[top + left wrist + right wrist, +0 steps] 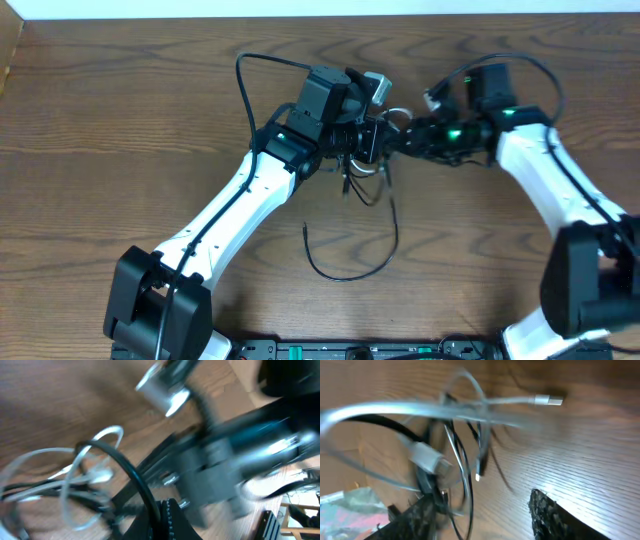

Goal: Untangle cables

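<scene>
Clamped shut on the cables [470,408], the left gripper [368,138] is raised above the table [120,120] so slack hangs free; the right gripper [480,510] is presented open beside the tangle, apparently to pick a strand.

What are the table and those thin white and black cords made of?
Table: looks like wood or wood-look laminate, brown with visible grain. White cord: probably smooth plastic sheathing; its plug tip looks silvery, like metal. Black cord: likely plastic or rubber.
</scene>
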Available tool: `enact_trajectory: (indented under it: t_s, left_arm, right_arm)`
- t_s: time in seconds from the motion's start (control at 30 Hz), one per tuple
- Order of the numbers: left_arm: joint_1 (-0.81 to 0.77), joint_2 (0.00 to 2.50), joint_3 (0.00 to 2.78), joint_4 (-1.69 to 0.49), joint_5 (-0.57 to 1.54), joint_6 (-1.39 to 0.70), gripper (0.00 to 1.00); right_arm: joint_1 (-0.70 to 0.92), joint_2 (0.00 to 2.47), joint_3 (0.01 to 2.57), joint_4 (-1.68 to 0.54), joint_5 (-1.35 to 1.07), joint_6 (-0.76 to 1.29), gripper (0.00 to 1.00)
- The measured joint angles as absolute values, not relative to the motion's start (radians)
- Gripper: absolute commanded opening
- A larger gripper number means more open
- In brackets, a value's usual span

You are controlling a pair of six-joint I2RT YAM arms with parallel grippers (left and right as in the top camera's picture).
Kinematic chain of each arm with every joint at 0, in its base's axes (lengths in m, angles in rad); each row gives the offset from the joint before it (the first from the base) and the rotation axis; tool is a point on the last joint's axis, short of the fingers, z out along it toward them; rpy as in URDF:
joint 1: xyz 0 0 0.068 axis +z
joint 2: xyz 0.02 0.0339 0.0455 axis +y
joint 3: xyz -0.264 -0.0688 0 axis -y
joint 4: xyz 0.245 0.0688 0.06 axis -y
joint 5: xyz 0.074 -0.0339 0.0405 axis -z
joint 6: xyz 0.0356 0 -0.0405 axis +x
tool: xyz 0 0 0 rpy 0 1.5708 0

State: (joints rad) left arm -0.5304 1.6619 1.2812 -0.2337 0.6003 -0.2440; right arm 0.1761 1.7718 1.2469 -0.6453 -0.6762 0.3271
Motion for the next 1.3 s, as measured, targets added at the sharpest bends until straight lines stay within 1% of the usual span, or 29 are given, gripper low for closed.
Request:
enact_trajectory:
  t_s: [0.07,0.13,0.33,0.37,0.4,0.47,0.6,0.77,0.9,1.07,1.3]
  left_arm:
    - [-0.526,1.662,1.281,-0.224,0.600,-0.249,0.07]
    - [-0.519,1.661,1.281,-0.218,0.600,-0.258,0.07]
    - [-0.472,1.588,1.281,-0.212,0.600,-0.267,0.07]
    - [-0.463,1.566,1.281,-0.211,0.600,-0.270,0.07]
    - [-0.449,1.534,1.281,-0.210,0.601,-0.274,0.07]
    - [-0.426,1.484,1.281,-0.208,0.601,-0.282,0.07]
    - [-0.380,1.405,1.281,-0.204,0.604,-0.300,0.08]
    - [-0.354,1.382,1.281,-0.205,0.604,-0.314,0.07]
    - [-0.353,1.386,1.281,-0.204,0.604,-0.317,0.07]
    - [-0.353,1.386,1.281,-0.176,0.603,-0.318,0.08]
    - [-0.353,1.386,1.281,-0.144,0.603,-0.342,0.08]
  right_arm:
    - [0.207,1.806,1.247,-0.617,-0.669,0.361,0.41]
    - [0.226,1.830,1.247,-0.607,-0.656,0.403,0.35]
    - [0.230,1.888,1.247,-0.579,-0.571,0.511,0.33]
    - [0.229,1.891,1.247,-0.574,-0.563,0.521,0.35]
    - [0.228,1.892,1.247,-0.568,-0.560,0.529,0.39]
    - [0.224,1.891,1.247,-0.541,-0.573,0.524,0.51]
    - [0.197,1.891,1.248,-0.489,-0.718,0.412,0.62]
    - [0.138,1.873,1.264,-0.527,-0.907,0.243,0.65]
    - [0.121,1.801,1.273,-0.537,-0.979,0.171,0.67]
    - [0.145,1.687,1.290,-0.514,-1.051,0.134,0.67]
    - [0.218,1.669,1.297,-0.401,-1.103,0.162,0.66]
